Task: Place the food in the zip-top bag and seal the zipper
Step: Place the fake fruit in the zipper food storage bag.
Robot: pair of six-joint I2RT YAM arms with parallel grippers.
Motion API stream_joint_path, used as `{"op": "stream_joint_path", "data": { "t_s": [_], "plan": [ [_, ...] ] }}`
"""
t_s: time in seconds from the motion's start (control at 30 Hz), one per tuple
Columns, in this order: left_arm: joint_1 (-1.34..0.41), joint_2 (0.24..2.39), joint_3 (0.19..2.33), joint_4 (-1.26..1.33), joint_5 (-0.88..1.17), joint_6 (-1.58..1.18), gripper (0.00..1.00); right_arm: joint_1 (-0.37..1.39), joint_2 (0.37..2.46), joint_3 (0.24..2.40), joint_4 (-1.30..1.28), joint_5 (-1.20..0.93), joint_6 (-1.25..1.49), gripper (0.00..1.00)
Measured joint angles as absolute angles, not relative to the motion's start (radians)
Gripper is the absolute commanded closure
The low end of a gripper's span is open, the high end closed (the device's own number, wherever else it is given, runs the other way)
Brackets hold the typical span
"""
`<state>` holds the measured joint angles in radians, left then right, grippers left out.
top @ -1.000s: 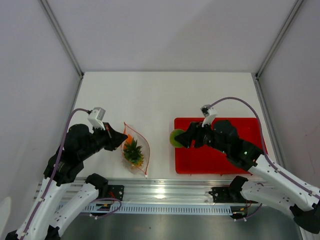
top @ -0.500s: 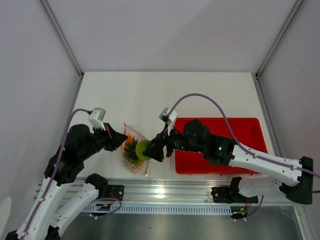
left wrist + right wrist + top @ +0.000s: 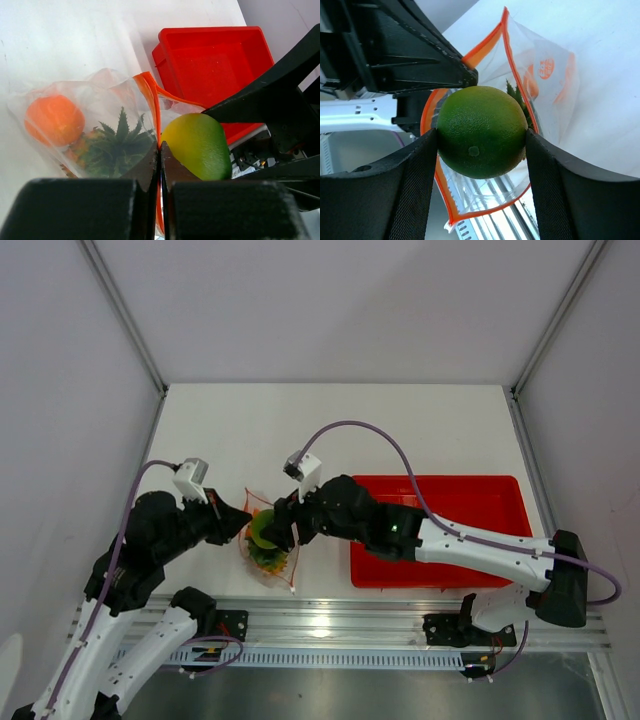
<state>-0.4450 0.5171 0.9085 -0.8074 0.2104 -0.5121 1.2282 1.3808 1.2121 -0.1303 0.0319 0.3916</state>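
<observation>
The clear zip-top bag [image 3: 270, 550] lies near the table's front edge with its mouth held open. Its orange-red zipper [image 3: 506, 45] rims the mouth. My left gripper [image 3: 160, 150] is shut on the zipper strip [image 3: 156, 112] at the bag's left side. Inside the bag are the pineapple [image 3: 117, 145] and the orange ball [image 3: 52, 120]. My right gripper [image 3: 482, 142] is shut on the green round fruit [image 3: 482, 132] and holds it right over the open mouth. The fruit also shows in the top view [image 3: 263, 528] and the left wrist view [image 3: 197, 145]. No lemon is in view.
The red tray [image 3: 450, 540] stands right of the bag and holds nothing that I can see. The right arm [image 3: 420, 535] reaches across the tray's left end. The aluminium rail [image 3: 330, 625] runs along the table's front edge, close to the bag.
My right gripper has carried the green fruit leftward from the red tray to over the open bag. The left gripper has kept hold of the zipper strip.
</observation>
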Motion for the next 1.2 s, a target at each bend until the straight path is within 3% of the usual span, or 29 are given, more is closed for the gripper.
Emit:
{"op": "stream_joint_path", "data": {
  "t_s": [0.57,1.2],
  "plan": [
    [-0.445,0.514,0.928,-0.836,0.243,-0.512,0.99,1.242,1.521,1.254,-0.114,0.284,0.511,1.0],
    [-0.446,0.519,0.96,-0.877,0.236,-0.496,0.99,1.296,1.618,1.086,0.33,0.306,0.31,1.0]
  ]
}}
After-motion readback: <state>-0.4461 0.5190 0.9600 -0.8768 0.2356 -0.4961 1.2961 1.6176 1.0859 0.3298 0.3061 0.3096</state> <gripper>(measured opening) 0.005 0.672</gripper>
